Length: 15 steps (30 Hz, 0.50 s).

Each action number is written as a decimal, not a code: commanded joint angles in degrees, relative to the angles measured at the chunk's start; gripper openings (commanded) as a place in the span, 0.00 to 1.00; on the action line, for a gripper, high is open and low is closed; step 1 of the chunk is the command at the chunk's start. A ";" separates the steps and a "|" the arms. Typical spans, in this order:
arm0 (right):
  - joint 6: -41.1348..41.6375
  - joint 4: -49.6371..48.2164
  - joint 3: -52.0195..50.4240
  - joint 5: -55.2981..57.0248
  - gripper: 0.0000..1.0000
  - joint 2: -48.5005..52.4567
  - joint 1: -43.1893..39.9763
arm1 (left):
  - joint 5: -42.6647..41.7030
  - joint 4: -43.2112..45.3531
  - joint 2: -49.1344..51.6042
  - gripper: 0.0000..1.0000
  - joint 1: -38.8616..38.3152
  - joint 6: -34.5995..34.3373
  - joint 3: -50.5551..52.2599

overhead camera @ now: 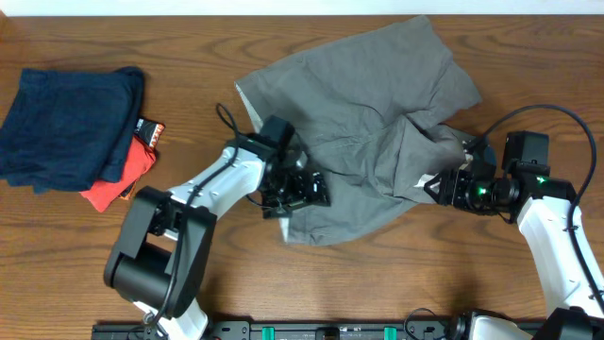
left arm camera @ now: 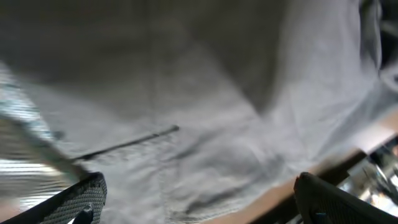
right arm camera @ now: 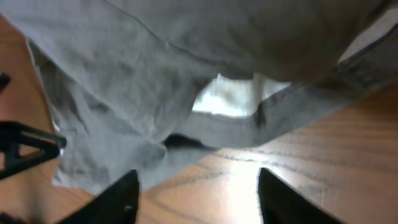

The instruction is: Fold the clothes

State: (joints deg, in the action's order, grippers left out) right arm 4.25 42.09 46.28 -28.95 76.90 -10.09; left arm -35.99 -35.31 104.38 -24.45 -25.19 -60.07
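The grey shorts (overhead camera: 363,104) lie rumpled at centre-right of the worktop (overhead camera: 75,274). The left claw (overhead camera: 300,189) is at their left edge, jaws wide, gripping nothing. The right claw (overhead camera: 437,187) is at their right edge, jaws half open, fingers (right arm camera: 124,199) over bare wood.

Shorts (overhead camera: 368,113) are lying across the middle of the worktop (overhead camera: 75,264), reaching toward the far side and the right. The left hand (overhead camera: 300,189) is sitting at their near left edge, over the cloth. The right hand (overhead camera: 442,187) is sitting opposite, just beside their near right edge. Over at the far left, well apart from the shorts, a folded stack (overhead camera: 66,123) is resting on the worktop, one garment lying on another that is sticking out on the near side.
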 commanded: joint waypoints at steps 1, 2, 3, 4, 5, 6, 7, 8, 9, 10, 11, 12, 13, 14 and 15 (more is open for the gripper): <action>-0.50 -1.44 -0.35 -0.87 0.54 1.09 1.31 | 7.34 -0.17 -1.57 0.98 1.18 1.16 0.42; -0.52 -2.21 -0.35 -0.90 0.54 1.46 1.64 | 8.17 -0.02 -1.57 0.98 1.16 1.11 0.46; -0.50 -3.17 -0.39 -0.90 0.54 1.99 2.19 | 9.79 0.00 -1.51 0.98 1.01 0.68 0.52; -0.50 -3.89 -0.46 -0.90 0.54 2.38 2.60 | 11.04 0.02 -1.51 0.98 0.85 0.24 0.50; -0.50 -5.22 -0.57 -0.90 0.54 3.06 3.37 | 12.31 0.20 -1.51 0.98 0.63 -0.26 0.50; -0.48 -6.12 -0.68 -0.90 0.54 3.56 3.87 | 12.70 0.50 -1.51 0.98 0.52 -0.35 0.50; -0.46 -7.34 -0.76 -0.90 0.54 4.33 4.66 | 12.70 0.92 -1.51 0.99 0.35 -0.35 0.52; -0.46 -8.50 -0.85 -0.90 0.54 5.11 5.35 | 12.70 1.38 -1.49 0.98 0.07 -0.35 0.52; -0.22 -10.01 -0.98 -0.87 0.55 6.10 6.19 | 12.70 1.77 -1.49 0.95 -0.31 -0.35 0.52; 0.31 -11.47 -1.03 -0.87 0.56 7.13 6.93 | 12.70 2.08 -1.49 0.93 -0.66 -0.35 0.52; 0.68 -12.72 -1.03 -0.87 0.57 8.11 7.52 | 12.70 2.43 -1.49 0.92 -1.03 -0.35 0.55; 1.09 -14.03 -1.03 -0.87 0.57 9.22 8.11 | 12.72 2.82 -1.49 0.91 -1.44 -0.35 0.61; 1.53 -15.10 -1.03 -0.85 0.57 10.19 8.55 | 12.72 2.97 -1.49 0.91 -1.81 -0.35 0.61; 2.05 -16.26 -1.03 -0.87 0.57 11.30 9.03 | 12.74 3.10 -1.49 0.91 -2.23 -0.35 0.61; 2.60 -17.11 -1.03 -0.87 0.57 12.22 9.35 | 12.81 3.23 -1.49 0.91 -2.56 -0.33 0.61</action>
State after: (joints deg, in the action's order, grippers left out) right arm 5.06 26.26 45.93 -29.08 86.76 -2.17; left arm -24.77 -32.45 103.59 -25.87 -25.67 -60.07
